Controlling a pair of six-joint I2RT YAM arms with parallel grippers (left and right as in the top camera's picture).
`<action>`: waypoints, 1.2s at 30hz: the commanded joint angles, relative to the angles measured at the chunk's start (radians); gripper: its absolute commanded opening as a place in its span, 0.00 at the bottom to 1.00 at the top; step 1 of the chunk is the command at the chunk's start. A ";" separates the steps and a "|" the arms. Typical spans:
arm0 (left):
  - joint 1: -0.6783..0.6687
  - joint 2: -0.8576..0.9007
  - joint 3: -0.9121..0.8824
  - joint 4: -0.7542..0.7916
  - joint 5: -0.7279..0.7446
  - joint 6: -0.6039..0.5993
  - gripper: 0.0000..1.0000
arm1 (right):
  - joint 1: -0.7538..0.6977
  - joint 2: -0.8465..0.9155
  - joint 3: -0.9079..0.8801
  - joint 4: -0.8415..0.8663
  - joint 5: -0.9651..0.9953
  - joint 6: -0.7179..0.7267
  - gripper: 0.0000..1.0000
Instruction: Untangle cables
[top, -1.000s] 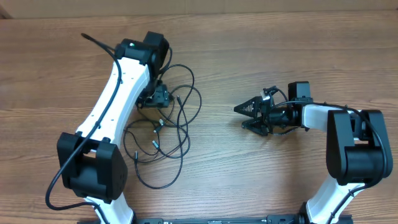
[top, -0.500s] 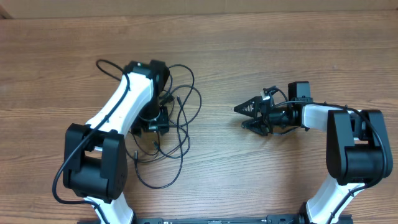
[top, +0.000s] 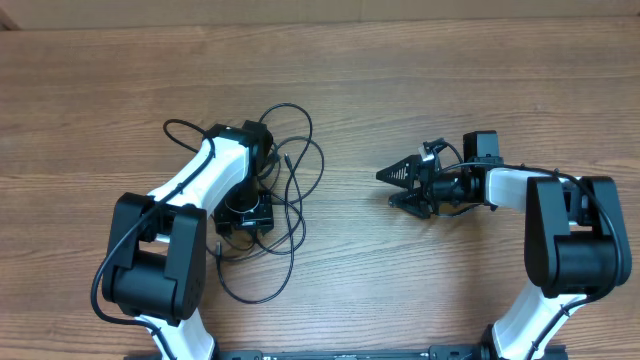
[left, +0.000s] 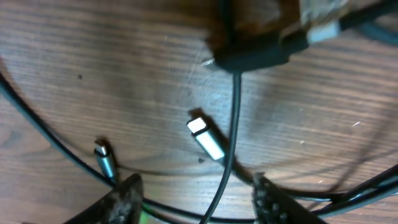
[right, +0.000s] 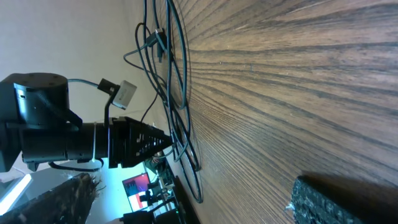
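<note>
**Left hand over the tangle, right hand wide and well apart**

The wooden desk (top: 450, 80) fills the overhead view; its far edge runs along the top of the frame, and its near edge is cut off behind the arm bases. Bare wood lies open between the two arms and along the far side.

The left arm (top: 200, 180) bends over the left half of the desk and hides part of the pile beneath it. The right arm (top: 510, 185) reaches in from the right, pointing left.

The cables (top: 295, 190) lie in overlapping loops left of centre, one loop trailing toward the near side. How the strands cross under the arm cannot be made out.

The right hand (top: 388, 187) has its fingers spread wide, holding nothing, well apart from the tangle.

In the wrist view the left hand (left: 198, 211) shows only its fingertips, standing apart astride one strand and not clamped on it.

A silver-tipped plug (left: 205, 138) lies just above them, a smaller plug (left: 104, 160) to its left, and a blurred black connector (left: 249, 57) at the top.
</note>
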 joint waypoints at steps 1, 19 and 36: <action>0.003 -0.002 -0.009 0.024 0.017 0.005 0.52 | 0.006 0.023 -0.017 -0.002 0.165 -0.015 1.00; -0.006 -0.002 -0.103 0.145 0.036 0.005 0.40 | 0.006 0.023 -0.017 -0.002 0.165 -0.015 1.00; 0.058 -0.002 -0.106 0.038 0.134 0.121 0.38 | 0.006 0.023 -0.017 -0.002 0.165 -0.015 1.00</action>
